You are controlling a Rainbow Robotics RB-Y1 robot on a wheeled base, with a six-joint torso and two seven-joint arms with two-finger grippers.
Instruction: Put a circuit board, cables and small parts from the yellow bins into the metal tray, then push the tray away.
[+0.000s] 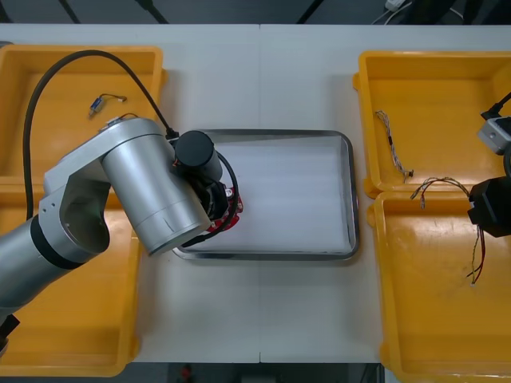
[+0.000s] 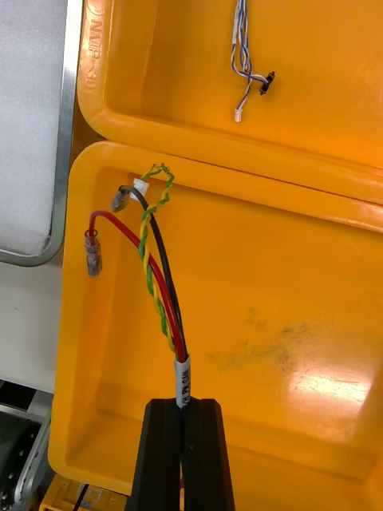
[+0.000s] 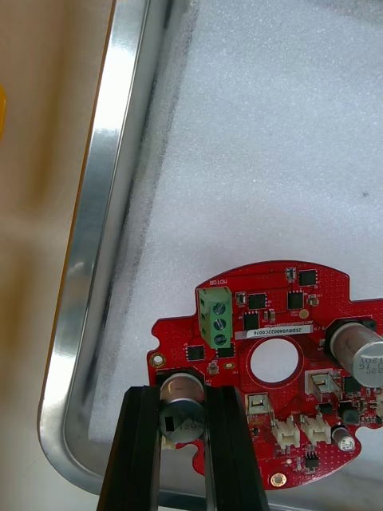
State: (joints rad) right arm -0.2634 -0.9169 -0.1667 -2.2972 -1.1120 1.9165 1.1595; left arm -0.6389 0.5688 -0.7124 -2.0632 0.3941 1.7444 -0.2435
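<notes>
A round red circuit board (image 3: 271, 359) lies low over the white inside of the metal tray (image 3: 88, 239), near its left rim. My left gripper (image 3: 182, 419) is shut on a silver cylinder at the board's edge. From above, the left arm covers that gripper (image 1: 219, 209), and a sliver of the board (image 1: 232, 217) shows in the tray (image 1: 348, 199). My right gripper (image 2: 183, 435) is shut on a red and yellow cable (image 2: 155, 279) with a black strand, over the near right yellow bin (image 2: 279, 319). At the picture's right edge sits the right gripper (image 1: 489, 209), the cable (image 1: 477, 259) trailing below.
A twisted blue and white cable (image 1: 394, 147) lies in the far right bin (image 1: 439, 88). A small cable piece (image 1: 104, 101) rests in the far left bin (image 1: 48, 80). The near left bin (image 1: 88, 327) lies under the left arm.
</notes>
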